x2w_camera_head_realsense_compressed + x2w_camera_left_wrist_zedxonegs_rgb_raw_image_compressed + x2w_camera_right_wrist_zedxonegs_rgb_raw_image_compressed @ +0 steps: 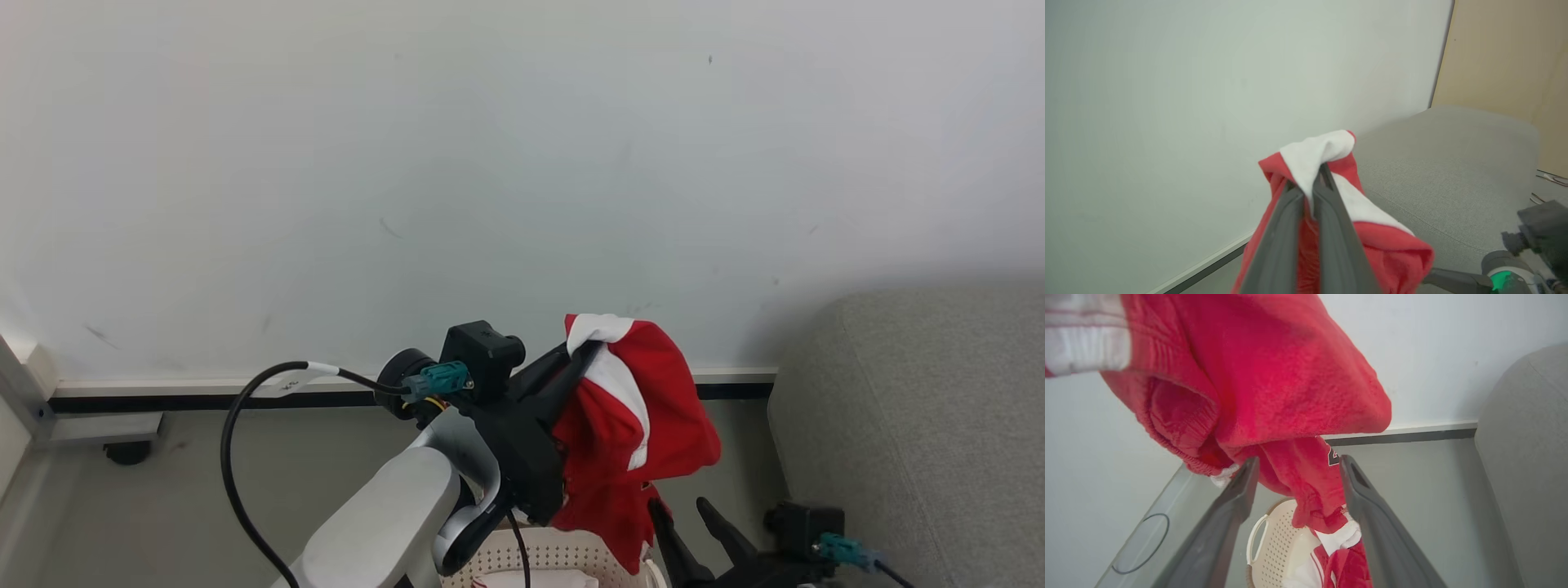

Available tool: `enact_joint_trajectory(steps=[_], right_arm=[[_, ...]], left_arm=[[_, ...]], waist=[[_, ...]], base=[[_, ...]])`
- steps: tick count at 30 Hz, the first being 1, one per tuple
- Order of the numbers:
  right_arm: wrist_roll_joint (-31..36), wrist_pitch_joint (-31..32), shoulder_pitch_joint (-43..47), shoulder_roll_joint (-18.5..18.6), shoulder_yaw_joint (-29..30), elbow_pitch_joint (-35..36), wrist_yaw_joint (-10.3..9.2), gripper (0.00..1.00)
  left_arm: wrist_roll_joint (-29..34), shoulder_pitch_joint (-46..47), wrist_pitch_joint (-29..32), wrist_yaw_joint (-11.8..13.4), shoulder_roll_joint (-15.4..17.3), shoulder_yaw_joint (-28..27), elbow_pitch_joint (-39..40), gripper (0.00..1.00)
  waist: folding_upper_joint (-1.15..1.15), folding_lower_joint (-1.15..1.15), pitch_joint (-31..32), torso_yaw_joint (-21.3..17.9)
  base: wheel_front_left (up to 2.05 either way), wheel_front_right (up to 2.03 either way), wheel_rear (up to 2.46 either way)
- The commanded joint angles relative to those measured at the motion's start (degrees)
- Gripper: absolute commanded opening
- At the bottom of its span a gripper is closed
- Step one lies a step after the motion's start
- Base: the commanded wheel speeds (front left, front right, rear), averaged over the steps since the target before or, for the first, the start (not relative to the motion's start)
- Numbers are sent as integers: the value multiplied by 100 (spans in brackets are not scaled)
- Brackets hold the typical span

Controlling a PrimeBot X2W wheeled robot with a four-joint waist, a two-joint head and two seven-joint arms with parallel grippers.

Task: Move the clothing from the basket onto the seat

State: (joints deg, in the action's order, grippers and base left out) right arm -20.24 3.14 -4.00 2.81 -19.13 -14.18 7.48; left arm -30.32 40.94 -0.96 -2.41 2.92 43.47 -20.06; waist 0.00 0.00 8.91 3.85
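Left hand (584, 353): raised, fingers pinched narrow on a white fold of the red-and-white garment (629, 416).
Garment: draped from the left fingertips, bunched on that hand's right side, red tail hanging down toward the basket (555, 557).
Right hand (678, 513): low, below and right of the left hand, fingers spread wide, gripping nothing; garment tail dangling above and between them.
Basket: beneath the left hand, just left of the right hand, more red-and-white clothes (1345, 567) inside.
Seat (922, 425): right of both hands, apart from the garment.
Wall (408, 163): beyond both hands.
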Motion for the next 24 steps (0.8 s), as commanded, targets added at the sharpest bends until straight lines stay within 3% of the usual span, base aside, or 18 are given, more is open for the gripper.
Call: enact_joint_trajectory(steps=[1, 8, 23, 24], right_arm=[[-298, 34, -2, 14, -1, -69, 2, 100], [-734, 30, -446, 12, -306, -598, 2, 100], [-437, -511, -1084, 10, -567, -891, 2, 100], [-409, -553, -1098, 11, -545, -897, 2, 71]], left_arm=[[-95, -10, 28, 20, 1, 16, 82, 0], [-174, -39, 289, 77, 0, 125, 640, 0], [-544, -371, 746, 86, -2, 520, 1552, 0], [-561, -379, 757, 89, -1, 528, 1569, 0]], waist=[[0, 0, -3, -1], [0, 0, -15, 73], [0, 0, -29, 160], [0, 0, -33, 156]], base=[[0, 0, 0], [0, 0, 0], [0, 0, 0], [0, 0, 0]])
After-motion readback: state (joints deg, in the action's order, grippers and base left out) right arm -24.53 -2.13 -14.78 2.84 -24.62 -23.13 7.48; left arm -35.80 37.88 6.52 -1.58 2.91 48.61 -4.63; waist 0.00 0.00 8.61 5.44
